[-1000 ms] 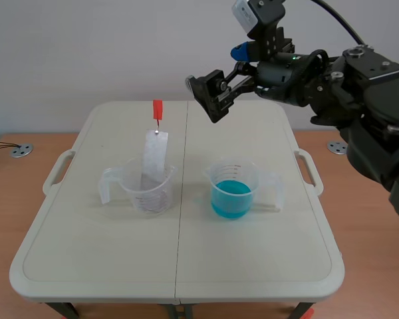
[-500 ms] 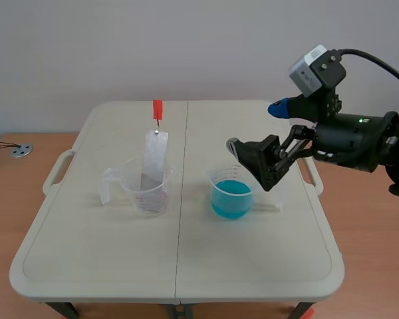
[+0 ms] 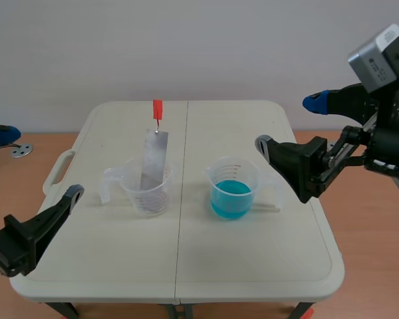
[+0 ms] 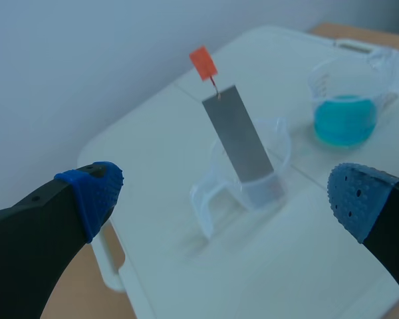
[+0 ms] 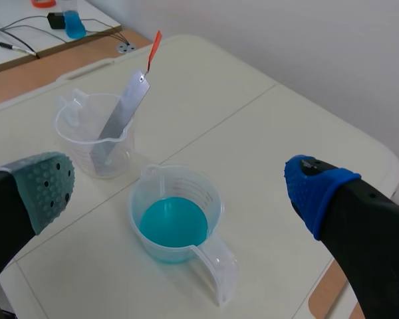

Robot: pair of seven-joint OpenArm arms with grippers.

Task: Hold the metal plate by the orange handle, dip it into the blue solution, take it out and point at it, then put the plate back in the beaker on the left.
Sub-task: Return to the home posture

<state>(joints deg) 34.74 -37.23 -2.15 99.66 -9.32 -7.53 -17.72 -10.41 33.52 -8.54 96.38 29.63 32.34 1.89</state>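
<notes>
The metal plate (image 3: 153, 159) is pictured leaning in the clear beaker (image 3: 148, 194) just left of the frame's centre. Its lower end is sunk inside the cup and its orange handle (image 3: 157, 108) is held clear above the rim on a thin wire (image 3: 157, 125), toward the upper middle. A second beaker (image 3: 234, 174), part-filled with the blue solution (image 3: 231, 199), is set just right of centre, well apart from the first, on the pale table (image 3: 253, 266). The left gripper (image 3: 40, 163) is seen at the lower left edge with its fingers spread wide and nothing between them. The right gripper (image 3: 289, 123), at the right of the frame beside the solution, is likewise fully parted and empty. Neither is in contact with the plate. The strip is judged to be thin, stiff and light, with smooth faces likely to turn slick once wetted. The small orange tab is therefore taken as the proper hold, to be pinched squarely between the pads from above. Because it hangs from a slender link, some swinging of the plate should be expected. The light plastic beaker could be tipped if the plate's edge is caught on the rim.
</notes>
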